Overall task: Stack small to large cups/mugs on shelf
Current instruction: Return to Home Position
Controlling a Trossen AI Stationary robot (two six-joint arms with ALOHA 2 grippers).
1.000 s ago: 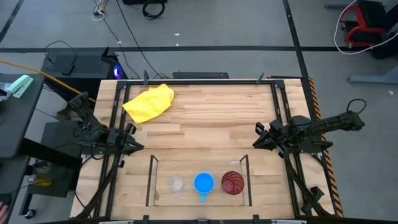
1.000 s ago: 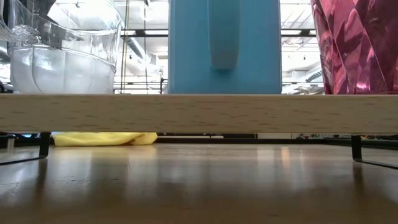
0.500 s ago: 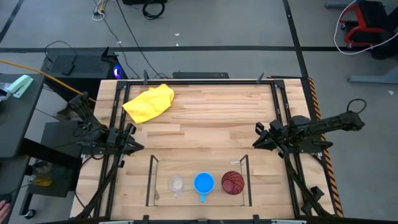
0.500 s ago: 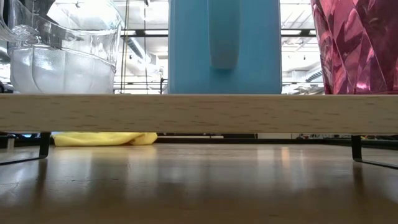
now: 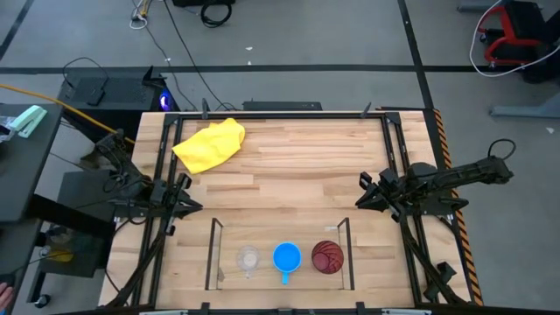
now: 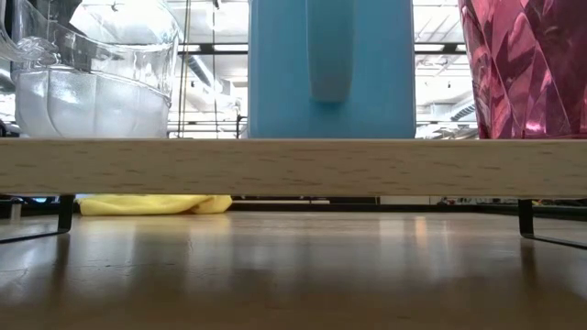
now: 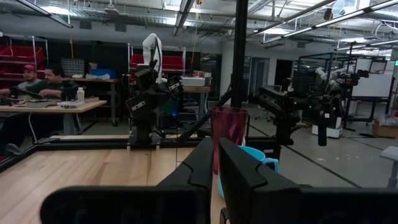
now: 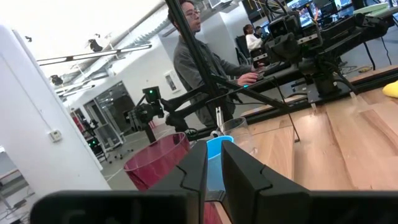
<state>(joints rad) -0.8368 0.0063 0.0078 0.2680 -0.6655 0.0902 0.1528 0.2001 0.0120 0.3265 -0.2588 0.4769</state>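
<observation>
1. Far left, the left gripper [image 5: 186,194] is held up at the left edge of the table [image 5: 289,175], off by the black frame rail. Its two dark, blocky fingers are pressed together with nothing between them.
2. Toward the back left corner lies the yellow cloth [image 5: 210,144], a soft, crumpled heap on the pale wood planks, well apart from everything else.
3. Up front, the shelf [image 6: 293,167] runs along the near edge: a light plank with fine grain, raised on thin dark metal legs, with thin uprights at each end.
4. First in the row on that plank is the clear cup [image 5: 248,259], the smallest of the three. It is glassy, and the low view shows fluted walls.
5. In the middle, just beside it but not touching, stands the blue mug [image 5: 287,257]. It is smooth, bright and straight-sided, and its handle points at the near edge.
6. Next is the red tumbler [image 5: 328,257], right of the mug with a small gap. It is dark red and glossy, cut in diamond-like facets, and is the tallest of the three.
7. Far right, the right gripper [image 5: 360,192] rests at the right edge of the table, mirroring the other arm. Its fingers look drawn together, only a thin slit showing between them, and they hold nothing.
</observation>
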